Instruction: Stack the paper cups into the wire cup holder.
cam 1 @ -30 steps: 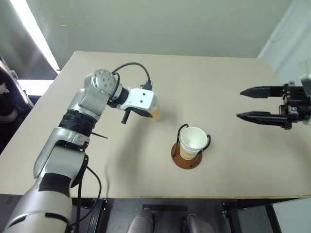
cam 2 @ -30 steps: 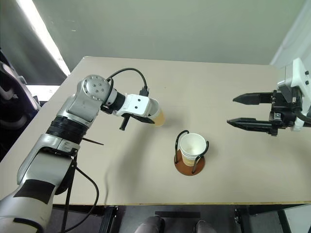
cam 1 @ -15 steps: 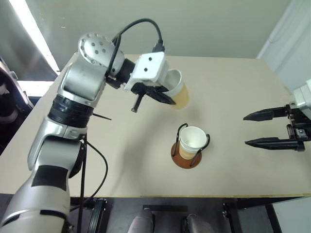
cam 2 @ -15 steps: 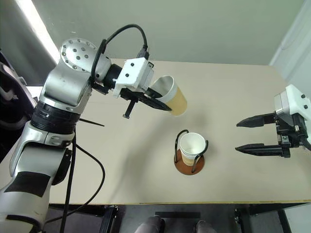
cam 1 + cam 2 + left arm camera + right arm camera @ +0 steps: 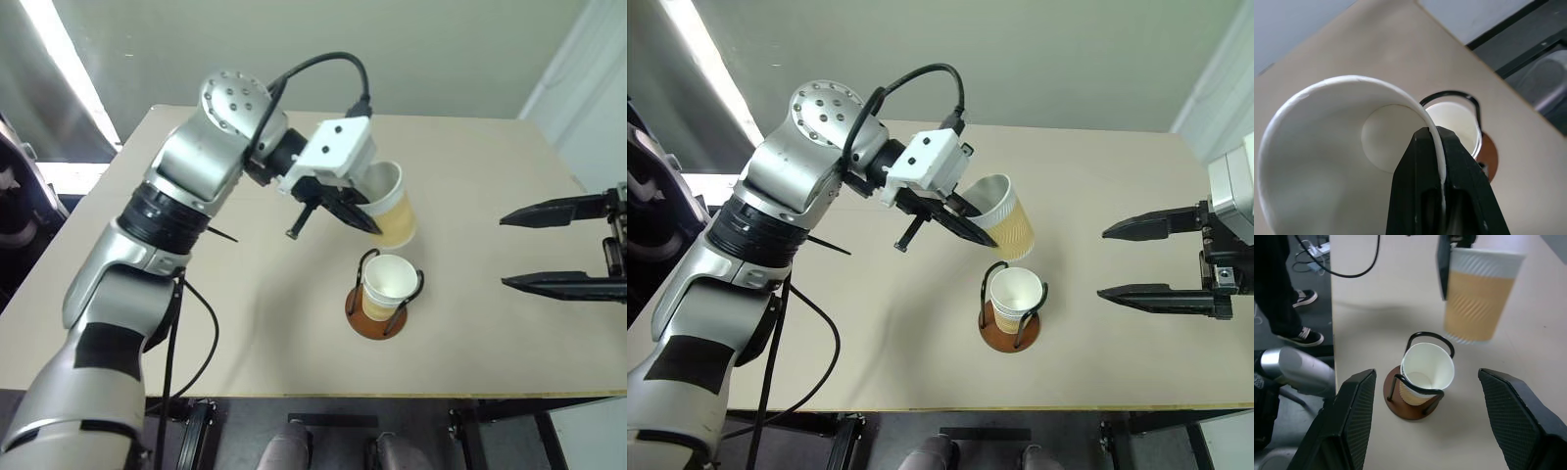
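Left wrist view: left gripper pinches raised cup's rim; that cup hides part of holder. Right gripper open, cut off by frame.

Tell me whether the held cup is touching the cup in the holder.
Apart. The right wrist view shows the held cup hanging above the cup in the holder, with bare table between them.

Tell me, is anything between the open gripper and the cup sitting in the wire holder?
Nothing. In the right eye view, only bare table lies between the right gripper and the paper cup in the wire cup holder.
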Tool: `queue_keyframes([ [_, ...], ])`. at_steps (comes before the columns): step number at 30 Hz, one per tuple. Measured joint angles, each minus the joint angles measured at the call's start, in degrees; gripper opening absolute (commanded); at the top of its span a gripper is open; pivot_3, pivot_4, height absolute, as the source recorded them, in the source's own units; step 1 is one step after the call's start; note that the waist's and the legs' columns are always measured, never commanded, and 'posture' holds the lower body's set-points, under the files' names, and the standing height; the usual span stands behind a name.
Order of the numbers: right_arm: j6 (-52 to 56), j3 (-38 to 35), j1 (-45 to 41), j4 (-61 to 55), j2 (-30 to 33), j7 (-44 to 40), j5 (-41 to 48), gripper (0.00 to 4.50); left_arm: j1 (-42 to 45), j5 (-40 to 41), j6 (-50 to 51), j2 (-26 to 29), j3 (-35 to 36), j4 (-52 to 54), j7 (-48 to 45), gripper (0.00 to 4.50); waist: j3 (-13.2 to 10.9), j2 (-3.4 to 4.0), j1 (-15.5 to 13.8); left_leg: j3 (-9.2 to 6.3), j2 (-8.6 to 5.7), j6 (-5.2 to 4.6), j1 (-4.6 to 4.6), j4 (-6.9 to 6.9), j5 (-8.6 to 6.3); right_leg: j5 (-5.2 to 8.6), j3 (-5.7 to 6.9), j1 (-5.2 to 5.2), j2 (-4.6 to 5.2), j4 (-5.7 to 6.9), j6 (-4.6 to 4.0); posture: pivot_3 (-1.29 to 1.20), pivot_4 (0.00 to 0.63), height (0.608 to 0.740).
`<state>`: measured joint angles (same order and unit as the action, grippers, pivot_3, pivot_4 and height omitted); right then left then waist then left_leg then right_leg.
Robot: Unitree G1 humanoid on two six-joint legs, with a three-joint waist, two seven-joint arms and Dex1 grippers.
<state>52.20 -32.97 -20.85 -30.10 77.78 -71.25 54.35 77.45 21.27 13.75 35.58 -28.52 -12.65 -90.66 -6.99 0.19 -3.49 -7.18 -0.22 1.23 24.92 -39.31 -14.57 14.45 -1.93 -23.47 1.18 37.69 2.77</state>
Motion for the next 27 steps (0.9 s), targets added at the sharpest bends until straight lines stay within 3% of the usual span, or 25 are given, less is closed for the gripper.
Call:
queue_keyframes([
  [13,0.43,-0.52,1.59,0.2,-0.05,1.93,-0.91,3.38,0.25,2.23,-1.24,-0.65,-6.34,0.17,-0.01,0.04,0.0,0.0,-0.01,0.02,0.0,0.0,0.0,0.0,0.0,0.01,0.0,-0.01,0.0,0.02,0.03,0.0,0.15,0.74],
  [27,0.43,-1.91,2.29,-0.21,-0.58,3.35,-0.59,3.38,-0.01,-0.5,-4.62,-2.15,-9.05,0.26,-0.01,0.04,0.0,0.0,-0.04,0.03,0.0,-0.01,0.0,-0.01,0.0,0.02,-0.01,-0.01,0.0,0.03,0.05,0.0,0.15,0.74],
])
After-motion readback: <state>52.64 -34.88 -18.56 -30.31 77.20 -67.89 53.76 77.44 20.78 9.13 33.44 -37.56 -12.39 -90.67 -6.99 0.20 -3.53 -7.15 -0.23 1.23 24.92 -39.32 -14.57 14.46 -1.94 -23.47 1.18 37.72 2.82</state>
